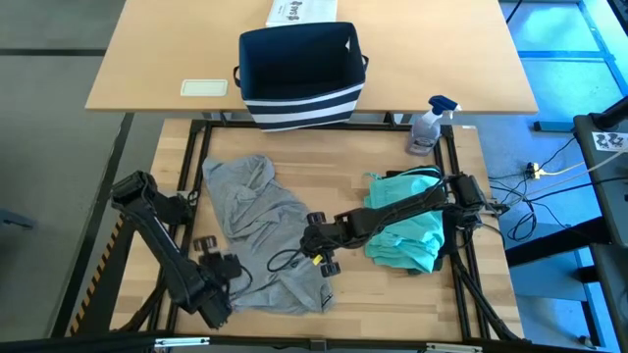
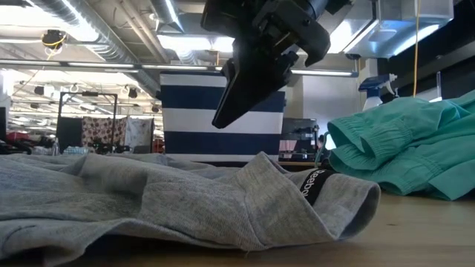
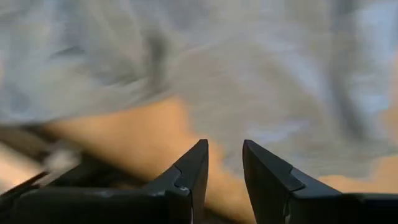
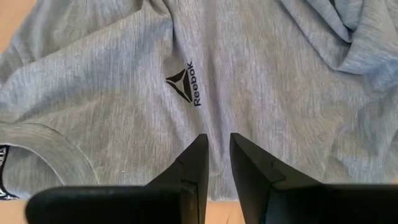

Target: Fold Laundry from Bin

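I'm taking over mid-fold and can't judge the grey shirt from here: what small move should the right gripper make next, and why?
Probably lower the right gripper straight down to pinch the crumpled grey T-shirt. Its fingers, a narrow gap apart, hang above the fabric near the small dark logo, holding nothing. The left gripper is at the shirt's near edge, also empty.

I see a grey T-shirt [image 1: 257,224] lying crumpled on the bench, its small dark logo [image 4: 185,83] facing up, one edge folded over. A teal garment [image 1: 407,230] sits bunched well to its right. The navy bin [image 1: 299,74] with white stripes stands upright on the far bench, behind both.
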Robot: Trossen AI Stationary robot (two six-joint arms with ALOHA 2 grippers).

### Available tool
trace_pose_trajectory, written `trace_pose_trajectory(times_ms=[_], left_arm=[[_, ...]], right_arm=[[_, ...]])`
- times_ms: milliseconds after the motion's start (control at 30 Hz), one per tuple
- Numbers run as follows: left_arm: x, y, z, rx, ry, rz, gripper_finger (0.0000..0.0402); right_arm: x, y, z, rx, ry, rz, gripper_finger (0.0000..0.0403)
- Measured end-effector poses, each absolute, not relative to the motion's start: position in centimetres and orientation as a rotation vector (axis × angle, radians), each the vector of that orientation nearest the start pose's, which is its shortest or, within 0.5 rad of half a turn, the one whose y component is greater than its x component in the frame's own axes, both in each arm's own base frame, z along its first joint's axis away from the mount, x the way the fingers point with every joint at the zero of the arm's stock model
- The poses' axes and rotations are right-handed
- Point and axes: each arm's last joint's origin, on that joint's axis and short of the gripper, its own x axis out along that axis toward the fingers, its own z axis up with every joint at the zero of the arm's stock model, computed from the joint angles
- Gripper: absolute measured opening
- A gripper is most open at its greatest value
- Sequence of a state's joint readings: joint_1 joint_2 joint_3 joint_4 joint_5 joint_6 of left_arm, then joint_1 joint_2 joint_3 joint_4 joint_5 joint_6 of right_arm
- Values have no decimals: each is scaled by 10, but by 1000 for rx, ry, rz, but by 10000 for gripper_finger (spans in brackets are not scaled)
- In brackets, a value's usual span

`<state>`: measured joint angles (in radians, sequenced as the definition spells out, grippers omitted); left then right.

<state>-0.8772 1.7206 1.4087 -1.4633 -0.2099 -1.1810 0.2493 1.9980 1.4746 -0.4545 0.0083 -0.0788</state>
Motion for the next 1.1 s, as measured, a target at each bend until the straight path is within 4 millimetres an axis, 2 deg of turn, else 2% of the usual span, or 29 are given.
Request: trace_pose_trajectory(times_ms=[100,233,400,600,733,967,1100], left_arm=[[185,-213,260,50,1492,537,94],[190,-216,258,52,1383,486,94],[204,-228,256,-19,1217,376,94],[220,-252,256,-53,991,220,94],[228,-265,245,-27,934,182,94],[238,-273,211,30,995,231,94],[240,-274,201,54,1012,246,94]], right_arm=[[413,105,193,-199,963,260,66],[413,105,193,-201,962,261,66],[412,105,193,-202,963,262,66],[411,104,192,-206,978,258,66],[411,104,192,-209,980,252,66],[409,103,191,-214,1012,252,66],[408,106,190,-219,1015,249,66]])
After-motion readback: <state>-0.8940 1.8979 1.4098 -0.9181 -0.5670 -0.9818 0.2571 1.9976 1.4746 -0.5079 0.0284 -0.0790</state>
